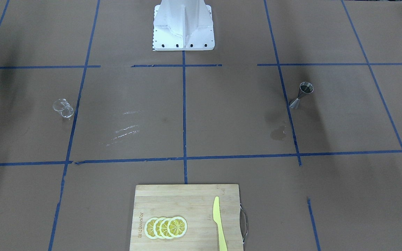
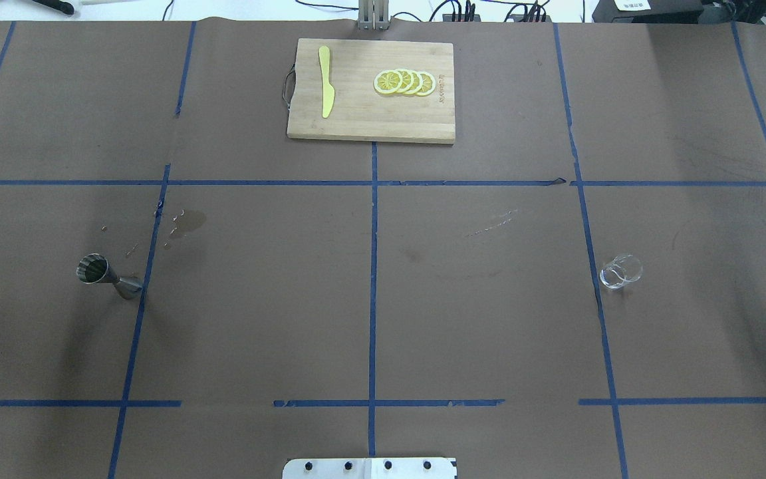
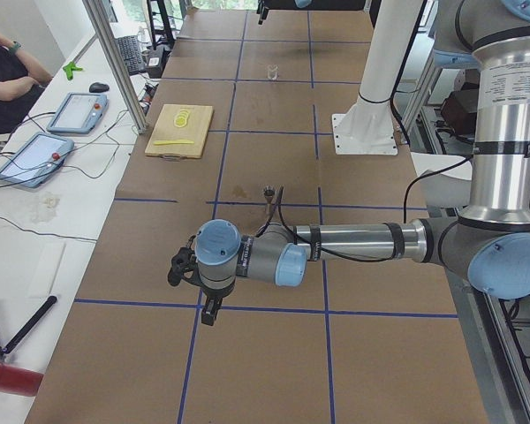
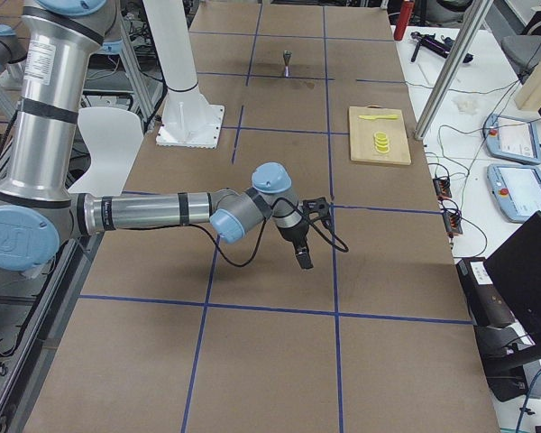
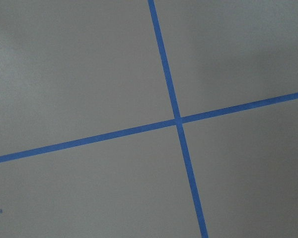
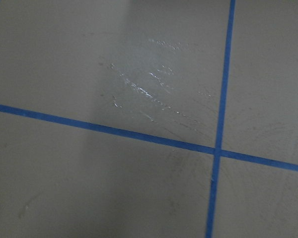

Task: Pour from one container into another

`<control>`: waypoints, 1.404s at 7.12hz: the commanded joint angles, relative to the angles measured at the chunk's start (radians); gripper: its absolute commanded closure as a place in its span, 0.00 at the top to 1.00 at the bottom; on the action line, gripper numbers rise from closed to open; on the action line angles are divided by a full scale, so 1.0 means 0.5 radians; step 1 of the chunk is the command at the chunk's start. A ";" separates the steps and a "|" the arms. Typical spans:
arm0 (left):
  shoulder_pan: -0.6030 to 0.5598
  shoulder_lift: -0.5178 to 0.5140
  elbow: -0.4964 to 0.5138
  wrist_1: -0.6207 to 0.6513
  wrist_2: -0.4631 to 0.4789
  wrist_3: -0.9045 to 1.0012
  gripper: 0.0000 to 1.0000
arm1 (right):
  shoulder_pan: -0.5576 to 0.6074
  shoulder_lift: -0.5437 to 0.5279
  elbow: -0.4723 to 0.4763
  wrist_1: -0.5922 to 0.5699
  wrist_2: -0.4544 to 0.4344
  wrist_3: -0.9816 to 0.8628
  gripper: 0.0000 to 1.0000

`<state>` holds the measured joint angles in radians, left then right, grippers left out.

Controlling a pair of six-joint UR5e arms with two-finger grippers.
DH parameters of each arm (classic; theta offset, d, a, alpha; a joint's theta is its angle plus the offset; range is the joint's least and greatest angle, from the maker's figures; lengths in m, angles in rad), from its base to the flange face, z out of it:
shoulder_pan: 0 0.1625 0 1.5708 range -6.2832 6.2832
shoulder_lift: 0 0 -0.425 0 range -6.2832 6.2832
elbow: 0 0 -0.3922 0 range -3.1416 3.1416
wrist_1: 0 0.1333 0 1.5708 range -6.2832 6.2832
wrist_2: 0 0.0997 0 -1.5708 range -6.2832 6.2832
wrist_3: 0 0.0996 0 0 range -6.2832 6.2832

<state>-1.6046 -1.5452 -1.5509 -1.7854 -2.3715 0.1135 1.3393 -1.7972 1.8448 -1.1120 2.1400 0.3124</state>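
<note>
The clear cup stands upright on the brown table on the robot's right side, also seen in the overhead view and far off in the exterior left view. The steel hourglass jigger stands upright on the robot's left side, small in both side views. My left gripper hangs high over the table, short of the jigger. My right gripper hangs high too; the cup is hidden in that view. Whether either is open or shut I cannot tell. Both wrist views show only table and blue tape.
A wooden cutting board at the far middle edge carries a yellow knife and lemon slices. A wet stain lies near the jigger. The white robot base stands at the middle. An operator sits beside the table.
</note>
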 commanded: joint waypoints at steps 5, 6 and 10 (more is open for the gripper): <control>0.003 0.001 0.003 0.003 0.000 -0.006 1.00 | 0.472 -0.136 -0.005 -0.844 0.279 -0.652 1.00; 0.003 0.001 0.000 0.003 0.000 -0.003 1.00 | 0.469 -0.133 -0.075 -0.838 0.291 -0.634 1.00; 0.006 0.007 0.040 -0.013 0.030 -0.012 1.00 | 0.472 -0.124 -0.106 -0.826 0.285 -0.643 1.00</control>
<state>-1.6018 -1.5434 -1.5336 -1.7934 -2.3657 0.1090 1.5748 -1.8605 1.7926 -1.5262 2.2852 -0.0051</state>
